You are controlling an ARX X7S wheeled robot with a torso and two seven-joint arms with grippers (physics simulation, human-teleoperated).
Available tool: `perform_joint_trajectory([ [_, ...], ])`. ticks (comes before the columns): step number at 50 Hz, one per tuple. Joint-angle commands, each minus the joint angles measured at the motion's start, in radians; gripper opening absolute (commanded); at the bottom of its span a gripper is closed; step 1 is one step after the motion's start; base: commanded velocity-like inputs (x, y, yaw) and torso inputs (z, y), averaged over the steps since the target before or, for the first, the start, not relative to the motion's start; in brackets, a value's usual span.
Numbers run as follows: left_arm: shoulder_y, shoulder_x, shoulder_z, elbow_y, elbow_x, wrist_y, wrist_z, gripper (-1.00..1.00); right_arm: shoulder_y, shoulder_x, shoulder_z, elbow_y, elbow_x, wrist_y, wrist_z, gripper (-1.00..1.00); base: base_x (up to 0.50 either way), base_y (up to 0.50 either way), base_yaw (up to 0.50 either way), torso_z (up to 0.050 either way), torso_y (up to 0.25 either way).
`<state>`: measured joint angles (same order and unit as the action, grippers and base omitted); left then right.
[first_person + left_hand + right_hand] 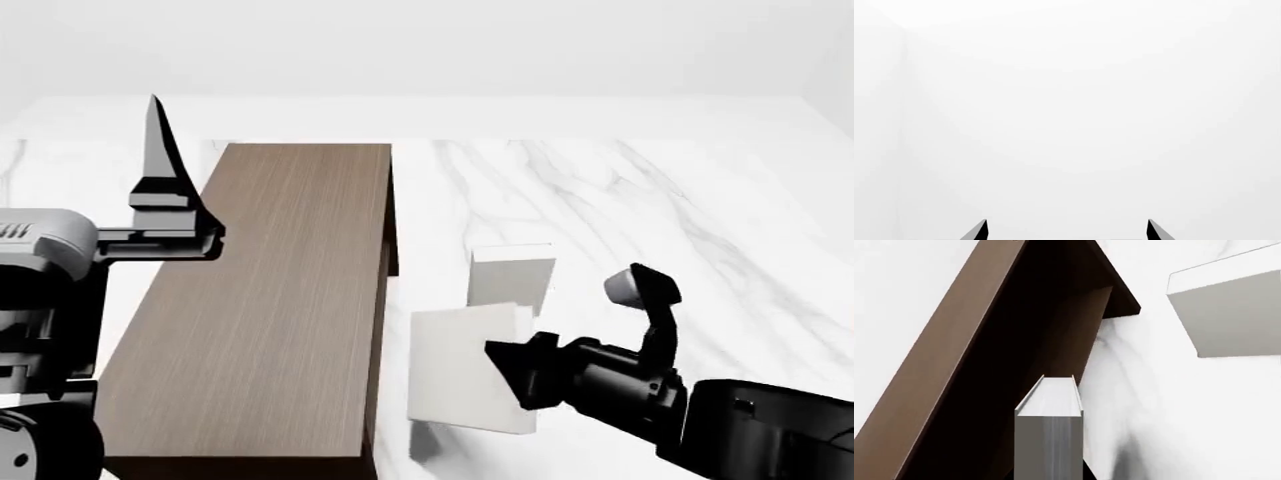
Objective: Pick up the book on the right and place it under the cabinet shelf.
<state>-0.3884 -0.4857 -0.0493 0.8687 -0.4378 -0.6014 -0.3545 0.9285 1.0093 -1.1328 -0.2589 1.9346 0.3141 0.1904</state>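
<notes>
My right gripper (515,372) is shut on the book (461,368), a plain white thick block held upright a little above the marble table, just right of the cabinet shelf (267,300). In the right wrist view the book (1049,430) sits between the jaws, its edge pointing at the cabinet shelf's dark open underside (1027,355). My left gripper (1067,231) is open and empty, raised high at the left beside the cabinet shelf's top (163,190), facing a blank white wall.
A second plain white book (513,276) stands on the marble table (667,200) just behind the held one; it also shows in the right wrist view (1227,315). The table stretches to the right and back. White walls surround it.
</notes>
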Motion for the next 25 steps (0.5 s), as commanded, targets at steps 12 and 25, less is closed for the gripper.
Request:
perform_joint_trajectory([
  [12,0.001,-0.005,0.010,-0.005,0.000,0.004,-0.005,1.00,-0.095,-0.084,0.032,0.177,0.104,-0.086,-0.139,-1.00,0.00,0.00,0.00,0.001,0.001],
  [25,0.002,-0.008,0.010,-0.002,-0.006,0.006,-0.009,1.00,-0.106,-0.153,0.000,0.301,0.111,-0.060,-0.168,-1.00,0.00,0.00,0.00,0.000,0.001],
])
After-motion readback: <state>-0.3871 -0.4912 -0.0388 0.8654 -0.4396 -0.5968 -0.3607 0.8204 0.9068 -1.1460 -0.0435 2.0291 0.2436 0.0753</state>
